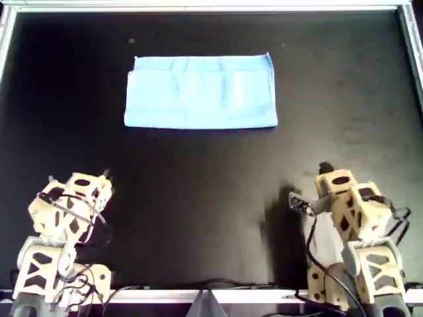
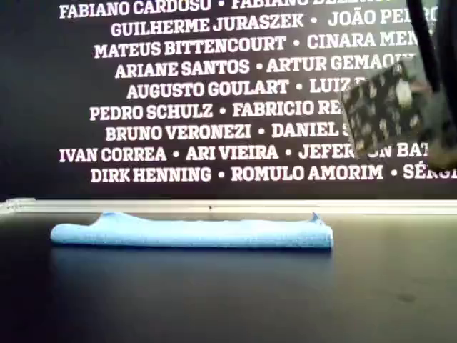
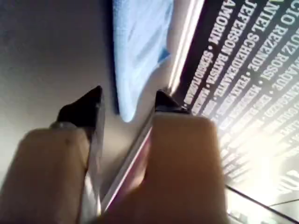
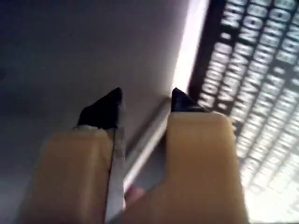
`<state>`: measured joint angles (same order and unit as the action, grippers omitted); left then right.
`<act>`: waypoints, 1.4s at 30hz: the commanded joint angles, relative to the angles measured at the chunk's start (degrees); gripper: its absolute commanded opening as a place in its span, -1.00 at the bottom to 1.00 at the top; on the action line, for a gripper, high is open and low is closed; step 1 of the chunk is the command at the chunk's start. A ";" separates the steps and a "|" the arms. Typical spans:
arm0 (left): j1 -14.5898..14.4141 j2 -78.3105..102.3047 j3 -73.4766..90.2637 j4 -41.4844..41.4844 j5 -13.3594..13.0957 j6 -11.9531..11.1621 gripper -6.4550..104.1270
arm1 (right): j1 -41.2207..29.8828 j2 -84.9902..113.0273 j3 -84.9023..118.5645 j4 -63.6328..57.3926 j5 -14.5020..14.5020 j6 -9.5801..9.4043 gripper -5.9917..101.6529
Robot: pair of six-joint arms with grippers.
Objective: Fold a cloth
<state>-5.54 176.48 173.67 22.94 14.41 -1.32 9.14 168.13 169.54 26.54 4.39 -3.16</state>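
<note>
On the black table [image 1: 198, 198], 1 folded cloth [image 1: 201, 91]; 2 pincers, left [image 3: 126, 100] and right [image 4: 142, 103], both apart, empty.

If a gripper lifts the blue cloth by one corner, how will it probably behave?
The cloth would probably droop and unfold: it looks thin and soft, lying in a low, flat rectangle with a rounded folded edge in the exterior view. It is likely light for its size. Pushed, it may bunch up rather than slide on the dark table.
</note>
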 commanded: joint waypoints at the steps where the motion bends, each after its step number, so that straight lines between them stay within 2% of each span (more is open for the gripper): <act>1: 1.14 -3.52 -0.44 -1.58 -0.18 0.09 -0.18 | -0.09 -4.83 -6.33 -1.05 -0.44 0.26 -0.13; 7: 1.14 -25.05 -10.81 -5.80 -0.44 0.18 -0.18 | -0.09 -20.48 -11.07 -2.02 -0.44 0.35 -0.13; 11: 0.35 -47.64 -23.29 -9.05 -3.08 0.18 -0.12 | -0.18 -28.39 -12.39 -10.72 -2.29 0.35 -0.05; 16: 0.26 -67.50 -35.42 -10.63 -3.52 0.18 0.32 | -0.18 -36.91 -12.66 -21.18 -3.60 0.35 0.33; 18: 0.26 -71.37 -38.41 -10.63 -2.55 0.18 0.52 | -0.09 -41.66 -13.54 -23.03 -3.69 0.35 0.44; 23: -1.14 -75.23 -42.19 -10.63 -2.46 0.26 0.78 | -0.09 -58.80 -26.63 -22.68 -3.69 0.44 0.54; 28: -1.58 -80.24 -46.41 -13.36 -2.55 0.70 0.79 | 1.14 -72.42 -39.64 -22.32 -3.69 0.44 0.54; 33: -1.93 -88.86 -51.86 -16.96 -2.55 5.27 0.79 | 4.83 -77.61 -47.29 -17.75 -3.69 0.44 0.54; 35: -2.20 -91.23 -54.14 -16.96 -2.55 6.24 0.79 | 5.27 -80.33 -50.80 -15.47 -3.69 0.44 0.54; 42: -2.29 -95.45 -59.59 -17.05 -2.55 6.33 0.79 | 5.27 -89.91 -64.34 -6.50 -3.69 0.53 0.54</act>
<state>-6.42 81.47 117.51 6.59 12.22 4.75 14.24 79.01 112.76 17.05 1.23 -3.08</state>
